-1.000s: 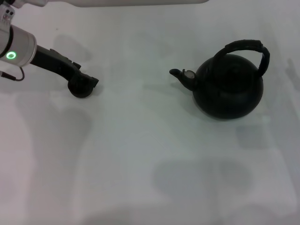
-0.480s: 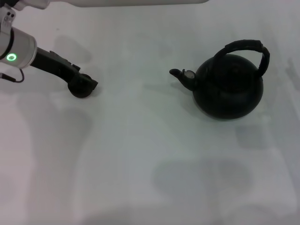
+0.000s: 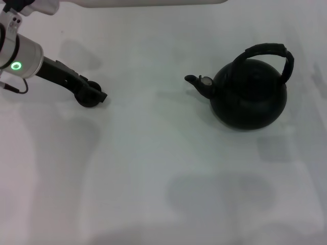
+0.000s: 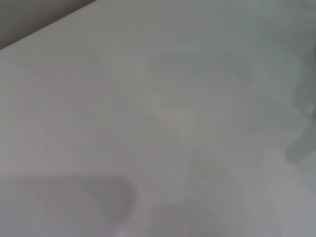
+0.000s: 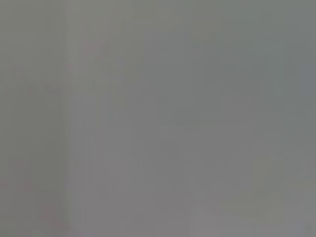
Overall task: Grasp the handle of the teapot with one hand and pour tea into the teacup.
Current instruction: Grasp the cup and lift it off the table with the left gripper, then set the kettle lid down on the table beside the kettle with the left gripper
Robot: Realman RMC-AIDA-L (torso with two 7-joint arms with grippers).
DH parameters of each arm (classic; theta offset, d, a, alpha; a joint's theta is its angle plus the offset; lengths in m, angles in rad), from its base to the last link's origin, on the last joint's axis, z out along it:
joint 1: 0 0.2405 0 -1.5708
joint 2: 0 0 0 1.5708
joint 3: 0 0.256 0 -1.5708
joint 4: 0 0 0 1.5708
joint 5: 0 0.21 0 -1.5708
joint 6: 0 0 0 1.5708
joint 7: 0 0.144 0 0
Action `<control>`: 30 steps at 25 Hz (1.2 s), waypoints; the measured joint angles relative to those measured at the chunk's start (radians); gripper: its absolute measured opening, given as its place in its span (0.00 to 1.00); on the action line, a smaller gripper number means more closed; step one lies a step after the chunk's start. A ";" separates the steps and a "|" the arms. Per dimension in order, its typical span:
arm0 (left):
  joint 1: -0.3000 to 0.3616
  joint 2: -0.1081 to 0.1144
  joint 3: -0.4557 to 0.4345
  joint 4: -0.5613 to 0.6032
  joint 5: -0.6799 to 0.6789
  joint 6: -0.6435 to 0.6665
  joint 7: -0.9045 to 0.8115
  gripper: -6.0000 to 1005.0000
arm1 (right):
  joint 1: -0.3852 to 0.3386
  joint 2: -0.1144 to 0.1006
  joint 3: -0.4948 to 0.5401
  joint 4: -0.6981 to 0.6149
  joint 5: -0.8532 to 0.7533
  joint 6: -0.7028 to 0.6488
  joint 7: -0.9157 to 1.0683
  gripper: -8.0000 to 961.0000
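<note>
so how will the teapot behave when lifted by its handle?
The teapot looks big and round-bodied, so probably heavy. The arched handle sits high over the body, so it may swing, spout dipping. The ribbed wrap should help grip.

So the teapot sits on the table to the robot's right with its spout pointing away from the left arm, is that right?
Not quite. The head view shows the teapot on the table to the robot's right, but its spout points toward the left arm, whose left gripper rests at the cup far to the left.
</note>
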 joint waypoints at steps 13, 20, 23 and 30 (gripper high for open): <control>-0.008 0.000 0.000 0.006 0.026 -0.013 -0.028 0.75 | 0.000 -0.002 0.000 0.000 0.000 0.000 0.000 0.91; -0.015 0.001 0.000 0.003 0.030 -0.009 -0.034 0.69 | 0.000 -0.002 0.000 0.000 0.000 0.000 0.000 0.91; -0.033 0.001 0.000 0.002 0.030 -0.003 -0.034 0.69 | 0.000 -0.002 0.000 0.000 0.000 0.000 0.000 0.91; -0.100 0.000 0.000 0.058 0.045 -0.002 -0.010 0.69 | 0.000 0.000 0.000 0.000 0.000 0.000 0.000 0.91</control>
